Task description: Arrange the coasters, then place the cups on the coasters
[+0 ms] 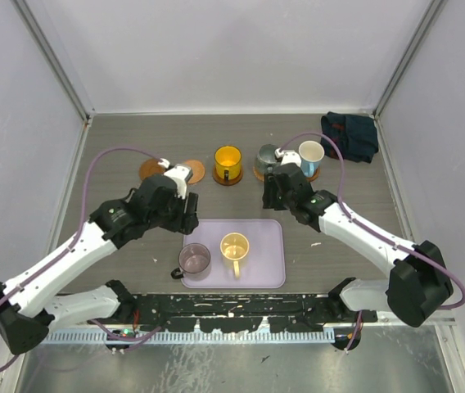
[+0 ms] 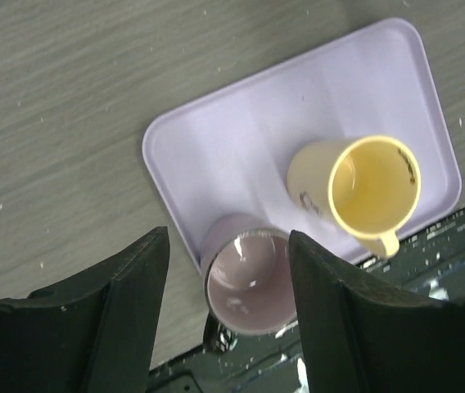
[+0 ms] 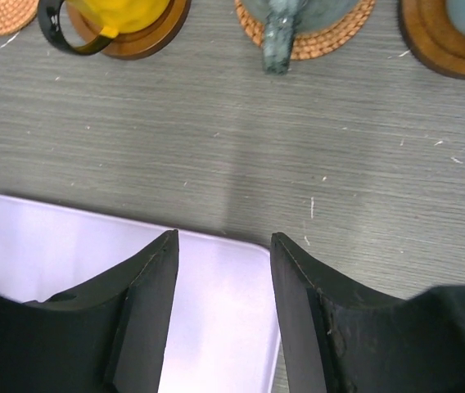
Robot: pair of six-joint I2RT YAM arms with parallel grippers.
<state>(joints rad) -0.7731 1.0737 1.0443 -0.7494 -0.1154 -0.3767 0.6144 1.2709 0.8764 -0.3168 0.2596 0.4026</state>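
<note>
Three cups stand upright on coasters (image 3: 339, 37) in a row across the far part of the surface (image 1: 118, 139): the yellow-orange cup (image 1: 227, 161), the grey-green cup (image 1: 266, 155) and the light blue cup (image 1: 311, 152). Each turns its handle toward the near edge. To their left a bare coaster (image 1: 196, 171) lies flat, and beside it is another coaster (image 1: 152, 170), partly hidden by the left arm.

The cream cup (image 2: 372, 187) and the purplish cup (image 2: 249, 282) stand mouth up on the lavender tray (image 2: 241, 139), whose long axis runs left to right. The cream cup's handle points to the near edge, the purplish cup's to the near left.

The left arm reaches in from the near left, bent at the elbow. The left fingers (image 1: 190, 221) point down above the tray's far left corner. They are parted and hold nothing, and the purplish cup shows in the gap below them. The right arm folds in from the near right. The right fingers (image 1: 272, 201) hang over the tray's far right corner, parted and empty.
</note>
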